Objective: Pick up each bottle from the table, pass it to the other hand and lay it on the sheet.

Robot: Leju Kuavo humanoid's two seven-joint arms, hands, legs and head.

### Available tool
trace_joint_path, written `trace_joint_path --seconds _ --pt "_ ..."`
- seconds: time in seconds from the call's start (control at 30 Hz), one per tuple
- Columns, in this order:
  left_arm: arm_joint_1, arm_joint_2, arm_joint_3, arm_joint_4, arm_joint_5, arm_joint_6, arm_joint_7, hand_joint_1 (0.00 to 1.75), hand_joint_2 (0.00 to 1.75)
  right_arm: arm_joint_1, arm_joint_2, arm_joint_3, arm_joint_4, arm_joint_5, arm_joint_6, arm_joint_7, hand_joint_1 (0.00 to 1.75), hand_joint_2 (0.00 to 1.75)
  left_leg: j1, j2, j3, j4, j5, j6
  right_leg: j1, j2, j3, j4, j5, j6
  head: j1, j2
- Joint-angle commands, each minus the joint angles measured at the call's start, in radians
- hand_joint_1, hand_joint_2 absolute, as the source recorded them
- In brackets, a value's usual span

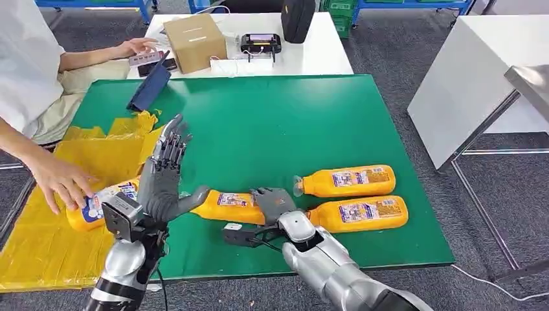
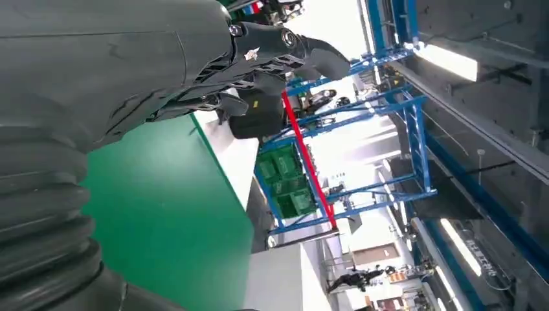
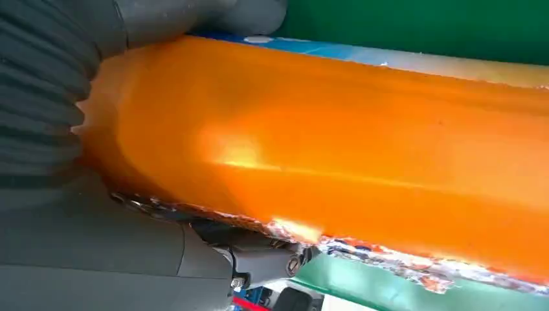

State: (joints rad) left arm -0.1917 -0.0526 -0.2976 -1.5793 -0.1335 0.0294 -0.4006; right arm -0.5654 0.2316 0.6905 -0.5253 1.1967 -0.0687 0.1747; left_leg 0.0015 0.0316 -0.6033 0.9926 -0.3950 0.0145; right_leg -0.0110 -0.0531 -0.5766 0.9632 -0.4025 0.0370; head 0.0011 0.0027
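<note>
Right hand point(image 1: 272, 202): grasping a bottle point(image 1: 230, 207), centre frame.
Left hand point(image 1: 165, 175): released, fingers spread, raised beside it.
Sheet point(image 1: 39, 246): lower left; a person's hand point(image 1: 61, 181) on another bottle point(image 1: 97, 206).
Right: two bottles point(image 1: 349, 197) lying.

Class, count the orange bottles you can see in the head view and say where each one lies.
4. One on the yellow sheet under a person's hand; one held by the right robot hand; two lying on the green table.

Cardboard box point(image 1: 194, 42), black handheld device point(image 1: 261, 44), dark tablet point(image 1: 149, 87) at 11 o'clock; person's hand point(image 1: 59, 181) at 9 o'clock.
</note>
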Motion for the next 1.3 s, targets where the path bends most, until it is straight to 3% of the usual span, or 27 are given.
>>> trace_joint_path --seconds 0.03,0.2,0.27,0.33,0.53,0.57,0.6,0.67,0.77,0.97,1.03,1.13,1.3 --pt "-0.040 -0.001 -0.043 0.054 0.010 0.000 -0.006 0.00 1.75 0.007 -0.031 0.059 0.117 -0.001 0.049 0.003 1.75 1.75 0.001 -0.006 0.001 -0.002 0.000 -0.001 0.001 0.000 0.003 -0.002 0.000 0.000 0.000 0.000" --pt "-0.030 0.005 -0.043 0.042 0.011 0.000 -0.007 0.00 1.75 0.018 -0.032 0.041 0.094 -0.018 -0.006 0.004 1.75 1.75 0.001 -0.007 0.001 -0.001 0.000 -0.001 0.001 0.000 0.004 -0.002 0.000 0.000 0.000 0.000" --pt "0.009 0.010 -0.033 0.005 0.004 0.012 0.004 0.00 1.75 0.065 -0.045 -0.024 0.001 -0.069 -0.174 -0.018 1.75 1.75 0.001 -0.005 0.001 -0.001 -0.001 -0.001 0.000 0.000 0.004 -0.001 0.000 0.001 0.000 0.000" --pt "0.037 0.017 -0.029 -0.018 -0.014 0.022 0.019 0.00 1.75 0.108 -0.066 -0.058 -0.094 -0.082 -0.262 -0.021 1.75 1.75 0.001 -0.005 0.001 -0.002 -0.001 -0.001 0.001 0.000 0.003 -0.002 0.000 0.000 0.000 0.000" --pt "0.041 0.017 -0.029 -0.023 -0.014 0.022 0.019 0.00 1.75 0.121 -0.076 -0.062 -0.127 -0.084 -0.249 -0.022 1.75 1.75 0.001 -0.004 -0.008 0.000 0.002 -0.001 0.000 0.002 0.004 0.000 0.002 0.003 0.000 0.000" --pt "0.042 0.019 -0.028 -0.021 -0.033 0.032 0.035 0.00 1.75 0.152 -0.078 -0.096 -0.179 -0.101 -0.340 -0.038 1.75 1.75 0.000 -0.004 -0.009 0.000 0.002 0.000 0.000 0.001 0.003 0.000 0.002 0.003 0.000 0.000" --pt "0.052 0.021 -0.029 -0.025 -0.046 0.038 0.048 0.00 1.75 0.190 -0.084 -0.131 -0.241 -0.142 -0.412 -0.084 1.75 1.75 0.001 -0.005 -0.008 0.000 0.001 -0.001 0.000 0.002 0.004 0.000 0.001 0.003 0.000 0.000" --pt "0.065 0.028 -0.031 -0.010 -0.050 0.043 0.079 0.00 1.75 0.312 -0.095 -0.239 -0.467 -0.382 -0.417 -0.271 1.75 1.75 0.000 -0.005 -0.009 0.000 0.002 0.000 0.000 0.000 0.004 -0.001 0.002 0.003 0.000 0.000" --pt "0.062 0.027 -0.039 0.029 -0.046 0.073 0.090 0.00 1.75 0.427 -0.114 -0.327 -0.699 -0.483 -0.488 -0.333 1.75 1.75 0.000 -0.010 -0.011 0.000 0.001 -0.001 0.000 -0.002 0.004 0.001 -0.001 0.003 0.000 0.000" --pt "0.055 0.038 -0.066 0.030 -0.045 0.084 0.095 0.00 1.75 0.497 -0.069 -0.464 -0.850 -0.638 -0.605 -0.440 1.75 1.75 -0.001 -0.007 -0.017 0.000 0.002 0.000 0.000 -0.001 -0.003 0.001 0.001 0.003 0.000 0.000" --pt "0.048 0.042 -0.073 0.034 -0.043 0.086 0.102 0.00 1.75 0.523 -0.014 -0.525 -0.911 -0.769 -0.629 -0.577 1.75 1.75 0.000 -0.007 -0.018 0.001 0.001 -0.001 0.000 -0.001 -0.004 0.001 0.001 0.003 0.000 0.000" --pt "0.042 0.043 -0.083 0.043 -0.035 0.085 0.113 0.00 1.75 0.536 0.006 -0.487 -0.948 -0.816 -0.625 -0.618 1.75 1.75 -0.001 -0.006 -0.019 0.001 0.002 -0.001 0.000 -0.001 -0.006 0.001 0.002 0.003 0.000 0.000" --pt "0.015 0.047 -0.094 0.073 -0.009 0.070 0.131 0.00 1.75 0.490 -0.013 -0.347 -0.843 -0.825 -0.543 -0.595 1.75 1.75 0.000 -0.004 -0.016 0.000 0.001 -0.001 0.000 0.003 -0.004 0.001 0.001 0.003 0.000 0.000"
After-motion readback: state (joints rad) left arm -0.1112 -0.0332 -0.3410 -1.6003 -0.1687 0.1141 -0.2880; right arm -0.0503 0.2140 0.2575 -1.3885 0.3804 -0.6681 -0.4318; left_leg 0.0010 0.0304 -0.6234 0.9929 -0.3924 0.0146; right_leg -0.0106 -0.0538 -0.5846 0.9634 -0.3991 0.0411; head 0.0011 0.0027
